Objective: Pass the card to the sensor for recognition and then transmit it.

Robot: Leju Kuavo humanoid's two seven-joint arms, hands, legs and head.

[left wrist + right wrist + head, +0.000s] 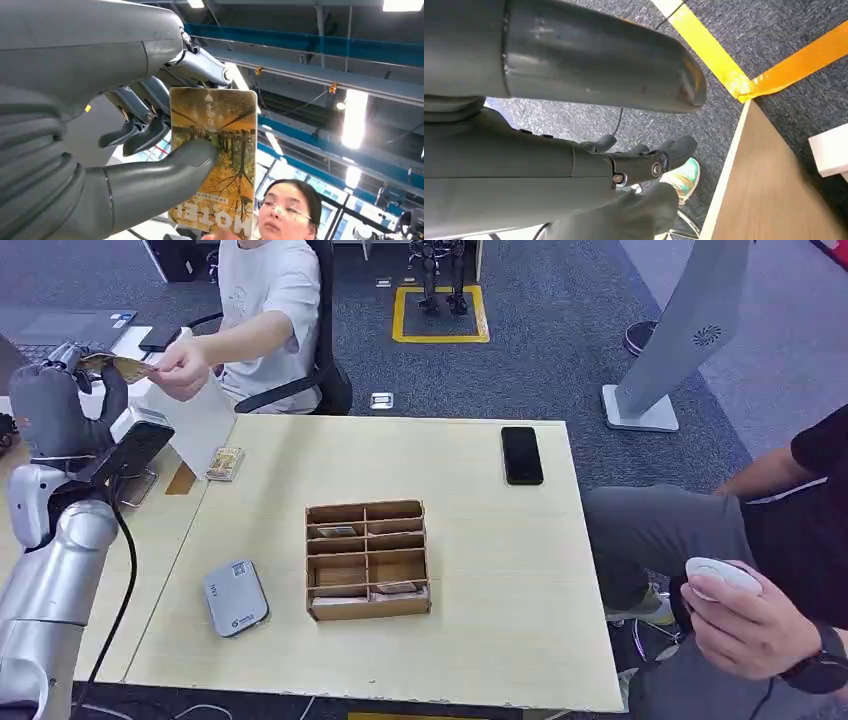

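The table (480, 640) is spreading pale and wide across the head view, with a person (265, 300) in a white shirt sitting behind its far left corner and another person (760, 540) sitting at its right side, cupping a white mouse (722, 575) in one hand. A cardboard organizer (367, 560) is standing near the middle of the table, divided into small compartments, some of them holding cards. A grey sensor (235, 597) is lying flat just to the organizer's left, and a black phone (521, 454) is lying toward the far right edge.

The left hand (60, 400) is reaching up at the far left, well off the tabletop, pinching the card (220, 160) between its thumb and darker fingers (the thumb is pressing across the card's printed face in the left wrist view). The seated person's hand (183, 370) is touching the card's other end.

The right hand (644, 167) is hanging beside the table edge above the carpet, holding nothing, fingers loosely extended.

A small card (225, 463) is lying on the table's far left edge.
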